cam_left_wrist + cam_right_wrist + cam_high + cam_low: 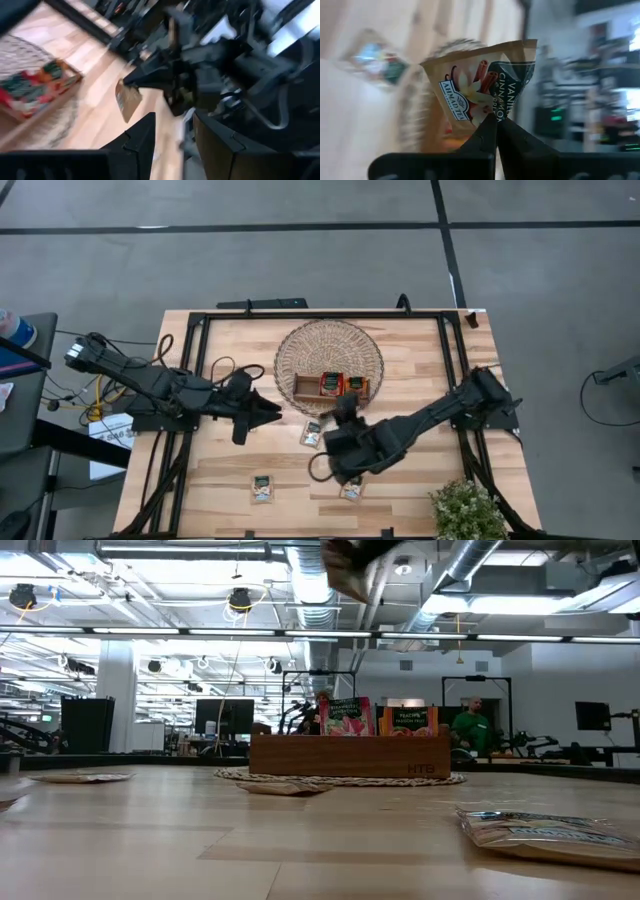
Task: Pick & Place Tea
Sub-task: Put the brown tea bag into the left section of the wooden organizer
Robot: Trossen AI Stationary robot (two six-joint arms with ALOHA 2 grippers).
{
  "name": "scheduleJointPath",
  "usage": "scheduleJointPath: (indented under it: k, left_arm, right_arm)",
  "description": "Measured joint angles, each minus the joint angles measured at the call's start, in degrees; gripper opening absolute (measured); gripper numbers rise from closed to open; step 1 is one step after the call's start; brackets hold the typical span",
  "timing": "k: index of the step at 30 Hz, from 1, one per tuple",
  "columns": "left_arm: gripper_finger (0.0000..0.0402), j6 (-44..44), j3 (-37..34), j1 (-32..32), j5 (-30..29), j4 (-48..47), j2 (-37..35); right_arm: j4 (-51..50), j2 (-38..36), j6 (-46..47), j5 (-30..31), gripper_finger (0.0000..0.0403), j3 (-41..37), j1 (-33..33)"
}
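My right gripper (346, 412) hovers just in front of the round wicker basket (329, 340), shut on a pale tea sachet with a dark-green top (480, 85). The left wrist view also shows this sachet (127, 102). The brown wooden tray (300, 392) stands in the basket with a red sachet (331, 384) and an orange sachet (354, 386) upright in it. Four more sachets lie flat on the table (311, 433), (262, 488), (351, 490). My left gripper (270, 416) waits open to the left of the basket, touching nothing. My right gripper pinches the tea sachet between its two fingertips (487, 134) at a side edge (492, 117), with the printed face towards the right wrist camera. The sachet sticks out beyond the fingertips and is lifted clear of the table, high in the low view (345, 568).
A potted plant (466, 510) stands at the table's near right corner. The black frame rails (320, 314) run along the far edge and both sides. Bare wood lies between the loose sachets on the near half of the table (420, 480).
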Motion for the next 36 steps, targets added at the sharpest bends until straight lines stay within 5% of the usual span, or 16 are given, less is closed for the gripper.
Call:
scheduleJointPath:
  k: [6, 12, 36]
  left_arm:
    - [0.011, 5.02, 18.46, 0.04, -1.45, -22.31, 9.5]
    - [0.0107, 9.07, 30.6, 0.09, -2.59, -34.21, 16.88]
    - [0.0158, 10.32, 33.02, 4.77, 0.3, -38.87, 21.97]
  right_arm:
    - [0.72, 3.89, -11.62, 7.24, 0.0, 6.25, -1.61]
    - [7.87, 3.23, -18.29, 9.9, 0.0, 6.56, -1.54]
    - [16.33, 2.89, -25.28, 7.37, 0.0, 6.53, -3.16]
